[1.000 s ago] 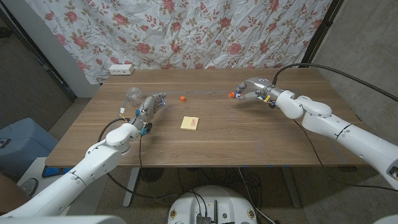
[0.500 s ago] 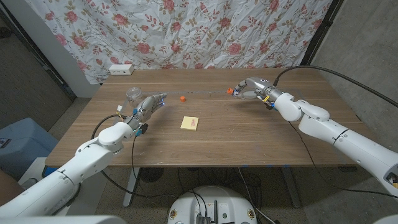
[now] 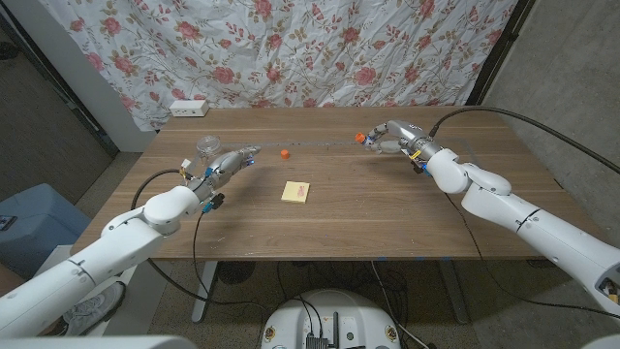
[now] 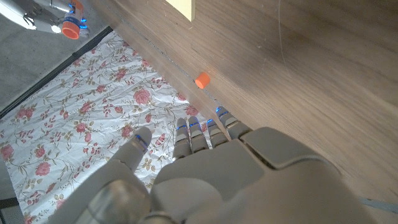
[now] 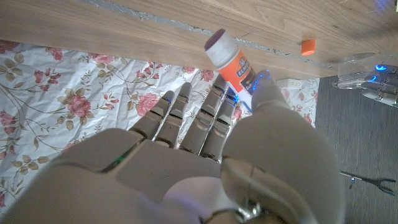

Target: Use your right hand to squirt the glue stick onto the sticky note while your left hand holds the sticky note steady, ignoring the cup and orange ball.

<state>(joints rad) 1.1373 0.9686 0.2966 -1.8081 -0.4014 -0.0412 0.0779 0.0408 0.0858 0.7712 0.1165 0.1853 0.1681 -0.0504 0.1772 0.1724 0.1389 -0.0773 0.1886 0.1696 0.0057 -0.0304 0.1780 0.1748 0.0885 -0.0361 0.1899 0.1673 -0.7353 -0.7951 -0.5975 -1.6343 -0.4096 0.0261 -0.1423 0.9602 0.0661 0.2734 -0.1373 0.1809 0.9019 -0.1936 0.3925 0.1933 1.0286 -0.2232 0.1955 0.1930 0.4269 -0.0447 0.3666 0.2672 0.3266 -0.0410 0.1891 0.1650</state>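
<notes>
Right hand (image 3: 386,138) grips the glue stick (image 3: 364,142) at the worktop's far edge. Sticky note (image 3: 295,192) lies toward 8 o'clock from it. Left hand (image 3: 229,163), released with nothing in it, sits nearer, the note at its 4 o'clock.

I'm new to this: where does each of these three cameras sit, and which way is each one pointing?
Head view: on the robot's head, looking down over the wooden table; both white arms, left hand and right hand show.
Left wrist view: on the left wrist, looking along the left hand toward the flowered curtain.
Right wrist view: on the right wrist, looking along the right hand, which holds the orange-labelled glue stick.
Shared: the small orange cap and yellow square sticky note show in head and left wrist views.
</notes>
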